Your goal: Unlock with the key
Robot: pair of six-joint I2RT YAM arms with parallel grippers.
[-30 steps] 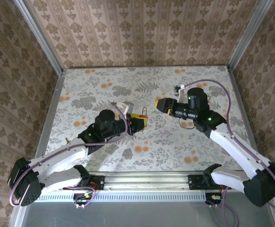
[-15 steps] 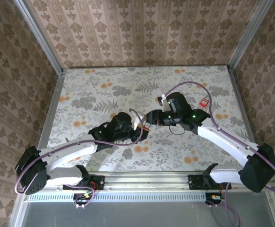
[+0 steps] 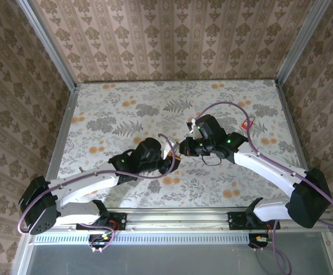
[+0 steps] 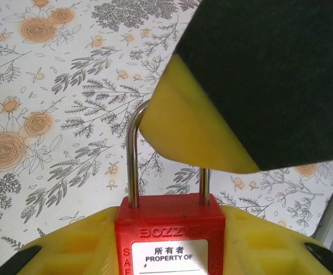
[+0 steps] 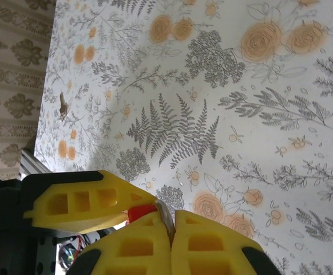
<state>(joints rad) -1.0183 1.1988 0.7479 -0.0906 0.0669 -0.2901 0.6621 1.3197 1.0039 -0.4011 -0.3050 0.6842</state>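
While the two yellow fingers (image 4: 69,246) of the left gripper (image 3: 170,162) are clamping the body of one red padlock (image 4: 169,226) from either side, closed only as far as that body allows, the padlock is pointing its single silver shackle (image 4: 133,149) away from the wrist. Both legs of the shackle are running down into the red body, and a white label reading "PROPERTY OF" is facing the left wrist camera. The right gripper (image 5: 171,222) is meeting the padlock from the opposite side. Its two yellow fingers (image 5: 212,243) are pressing flat against each other, fully closed. A thin silver sliver is showing at their tips, just beside a bit of the red body, though I cannot tell whether the fingers are pinching it. Seen from the left wrist, one of those right fingers is lying across the top of the shackle's arch and covering it. From above, the two arms are reaching toward each other and their grippers are touching near the middle of the floral desk (image 3: 126,103), slightly toward the near side. A second red padlock (image 3: 247,124) is lying on the desk well apart to the right, beyond the right arm.
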